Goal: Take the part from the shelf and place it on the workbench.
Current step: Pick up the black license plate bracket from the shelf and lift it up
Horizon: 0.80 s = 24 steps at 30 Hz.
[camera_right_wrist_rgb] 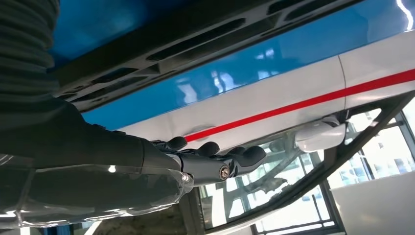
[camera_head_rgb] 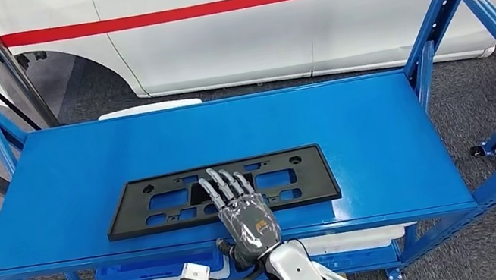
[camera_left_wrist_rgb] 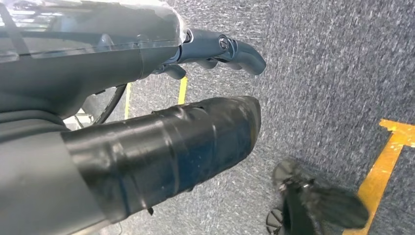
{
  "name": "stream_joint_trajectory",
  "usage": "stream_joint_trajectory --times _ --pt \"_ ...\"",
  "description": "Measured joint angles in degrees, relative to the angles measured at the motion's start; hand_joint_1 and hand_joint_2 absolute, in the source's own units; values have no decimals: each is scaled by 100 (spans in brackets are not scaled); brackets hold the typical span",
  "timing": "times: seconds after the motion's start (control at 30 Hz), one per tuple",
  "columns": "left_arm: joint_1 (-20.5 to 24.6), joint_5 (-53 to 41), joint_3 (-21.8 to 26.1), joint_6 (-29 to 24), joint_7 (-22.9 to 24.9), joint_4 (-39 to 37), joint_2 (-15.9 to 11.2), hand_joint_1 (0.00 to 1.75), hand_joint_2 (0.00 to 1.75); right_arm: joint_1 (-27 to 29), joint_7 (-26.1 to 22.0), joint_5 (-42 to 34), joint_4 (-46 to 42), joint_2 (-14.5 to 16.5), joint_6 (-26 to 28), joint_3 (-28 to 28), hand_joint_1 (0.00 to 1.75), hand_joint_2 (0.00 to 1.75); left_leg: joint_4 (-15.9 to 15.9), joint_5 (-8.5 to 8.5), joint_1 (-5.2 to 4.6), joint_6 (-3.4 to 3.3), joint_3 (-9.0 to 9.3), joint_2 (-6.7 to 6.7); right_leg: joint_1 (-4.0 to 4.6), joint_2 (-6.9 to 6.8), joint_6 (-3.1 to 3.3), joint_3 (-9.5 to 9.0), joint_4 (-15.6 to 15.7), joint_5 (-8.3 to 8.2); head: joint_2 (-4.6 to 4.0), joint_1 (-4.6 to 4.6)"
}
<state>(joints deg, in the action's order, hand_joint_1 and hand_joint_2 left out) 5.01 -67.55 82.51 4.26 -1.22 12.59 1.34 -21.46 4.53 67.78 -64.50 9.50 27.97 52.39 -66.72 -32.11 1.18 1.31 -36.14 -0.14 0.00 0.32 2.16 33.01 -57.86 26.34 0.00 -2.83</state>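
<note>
The part is a flat black plastic frame with several cut-outs, lying lengthwise near the front edge of the blue shelf top. My right hand reaches in over the front edge, palm down, fingers spread and stretched across the middle of the frame, gripping nothing. In the right wrist view the black frame lies just beyond my right hand, with the dark fingers extended. My left hand hangs over grey carpet, holding nothing.
A white car with a red stripe stands close behind the shelf. Blue uprights and braces rise at both ends. Blue and white bins sit on the lower level. A yellow line marks the carpet.
</note>
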Motion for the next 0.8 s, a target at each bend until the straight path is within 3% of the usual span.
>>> stream_joint_trajectory --times 0.07,0.1,0.13,0.17,0.23,0.27,0.4,0.47,0.53,0.57,0.6,0.63,0.73,0.8 --pt "-10 2 0 -6 -1 0 -10 0 0 -14 52 36 31 -20 -15 -1 0 175 -639 -204 1 18 -315 0 20 -4 16 0 -9 10 0 0" --pt "-17 2 0 -7 -1 0 -13 0 0 -14 68 48 45 -30 -14 -1 0 175 -688 -146 1 16 -350 0 29 -1 22 -3 -18 18 0 0" --pt "-24 2 0 -8 -1 0 -14 0 0 -16 96 83 56 -36 -5 -1 0 175 -505 17 0 7 -273 0 35 6 24 -9 -32 29 0 1" --pt "-27 3 0 -10 0 0 -15 0 0 -18 153 156 62 -38 15 -2 0 175 -140 238 0 -11 -108 0 39 13 20 -17 -49 44 0 1" --pt "-17 6 0 -17 5 0 -21 0 0 -24 355 427 68 -39 99 -5 0 175 568 509 -22 -62 225 -4 56 20 -8 -17 -84 77 0 0" --pt "-12 8 0 -21 11 0 -23 0 0 -27 459 580 69 -39 146 -9 0 175 755 549 -38 -88 307 -7 65 21 -28 -8 -96 84 0 -1" --pt "-12 19 1 -46 35 -1 -22 0 0 -29 659 915 74 -41 188 -65 0 175 873 565 -35 -188 345 -3 76 24 -121 21 -131 124 0 -2" --pt "-12 35 2 -52 38 -1 -19 0 0 -45 672 909 74 -50 114 -135 0 175 923 592 -2 -251 370 9 70 17 -184 185 -520 373 0 -5" --pt "-11 57 4 -59 39 0 -19 0 0 -57 675 873 79 -73 17 -197 0 175 923 590 -7 -281 370 12 37 8 -229 542 -1285 730 0 -7" --pt "-13 67 5 -64 39 0 -19 0 0 -56 683 860 84 -91 -14 -224 0 175 919 586 -8 -286 369 13 20 6 -242 700 -1598 823 0 -8" --pt "-14 73 8 -68 39 0 -19 0 0 -55 694 851 90 -110 -32 -251 0 175 916 582 -9 -288 373 12 5 4 -251 777 -1730 809 0 -8" --pt "-16 77 9 -71 39 -1 -18 0 0 -56 705 843 93 -128 -44 -280 0 175 911 576 -9 -285 381 9 -9 2 -253 739 -1628 682 0 -9" --pt "-19 96 13 -74 34 -1 -17 0 0 -84 722 816 96 -151 -115 -351 0 175 883 537 -19 -247 406 0 -18 -4 -222 234 -515 129 0 -8" --pt "-20 114 19 -79 28 0 -19 0 0 -106 726 776 96 -162 -198 -386 0 175 868 521 -38 -195 392 -3 -2 -1 -195 71 -138 52 0 -6"
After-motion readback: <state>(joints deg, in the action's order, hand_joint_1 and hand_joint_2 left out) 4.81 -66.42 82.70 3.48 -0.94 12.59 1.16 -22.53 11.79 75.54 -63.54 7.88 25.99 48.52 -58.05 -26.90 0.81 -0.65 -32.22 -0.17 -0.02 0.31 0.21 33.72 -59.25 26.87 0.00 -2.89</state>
